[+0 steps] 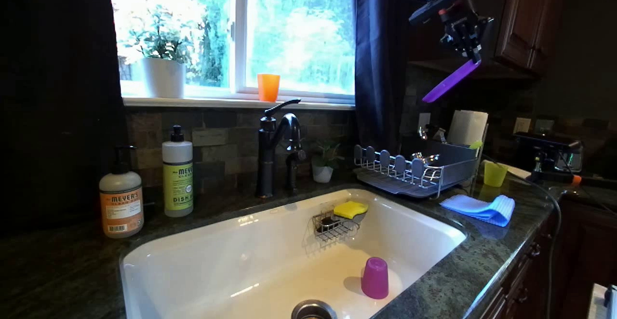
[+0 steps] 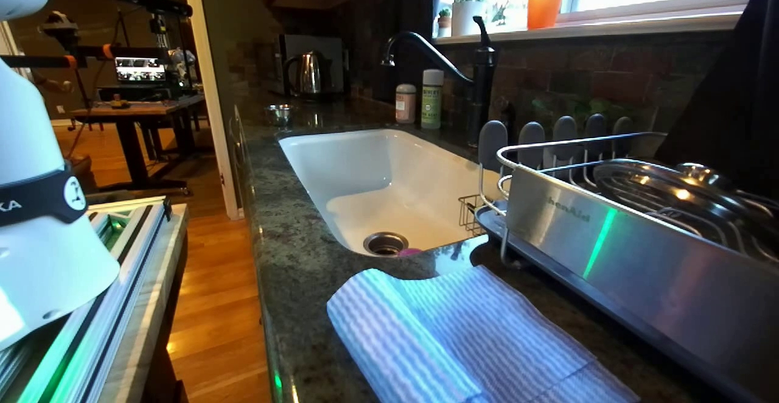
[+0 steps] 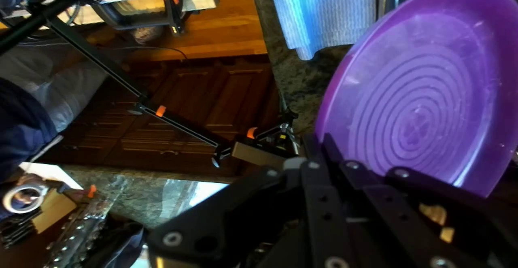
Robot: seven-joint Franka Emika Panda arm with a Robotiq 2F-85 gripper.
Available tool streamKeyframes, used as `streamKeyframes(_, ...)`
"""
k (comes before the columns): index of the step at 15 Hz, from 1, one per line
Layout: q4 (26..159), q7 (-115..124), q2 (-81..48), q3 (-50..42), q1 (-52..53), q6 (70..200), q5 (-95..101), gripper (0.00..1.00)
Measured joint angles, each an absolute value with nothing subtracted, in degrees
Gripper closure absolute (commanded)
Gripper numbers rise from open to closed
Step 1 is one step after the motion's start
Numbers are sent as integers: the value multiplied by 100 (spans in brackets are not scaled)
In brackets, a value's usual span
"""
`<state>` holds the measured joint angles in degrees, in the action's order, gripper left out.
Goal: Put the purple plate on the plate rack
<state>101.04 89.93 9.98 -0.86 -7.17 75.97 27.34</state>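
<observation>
- Subject item: the round, glossy purple plastic plate [image 1: 451, 82] is up in the air, tilted, sloping down from its gripped edge and well apart from the rack. Whether it is directly over the rack, I cannot tell.
- End effector: I have the black two-fingered gripper [image 1: 476, 59] clamped on the plate's rim, its fingers nearly together with the edge pinched between them.
- Plate surface: in the wrist view I record concentric rings on the inner face and a raised rim.
- Destination: the low rectangular plate rack [image 1: 460, 166], of silvery wire and dark blue-grey panels with grey-tipped prongs, stands on the dark stone countertop [image 1: 443, 271]. In an exterior view I observe shiny round metal ware [image 2: 663, 184] inside it.
- Adjacent: a folded blue striped cloth [image 1: 482, 209] lies just beside the rack; a lime-green cup [image 1: 495, 173] stands near it.
- Basin: in the white sink [image 1: 202, 266] a small purple cup [image 1: 375, 278] stands upside down; a yellow sponge [image 1: 350, 209] rests at the wire caddy [image 1: 335, 232].
- Behind the basin: I note a black curved faucet [image 1: 266, 160] and, on the windowsill, an orange cup [image 1: 268, 87].
</observation>
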Motion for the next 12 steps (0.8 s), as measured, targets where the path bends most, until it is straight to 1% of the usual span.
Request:
streamKeyframes(6, 9806, 9296, 456, -460, -888, 6460, 2508, 99)
streamKeyframes(12, 9293, 9378, -498, -959, -1111, 6206, 2151, 99)
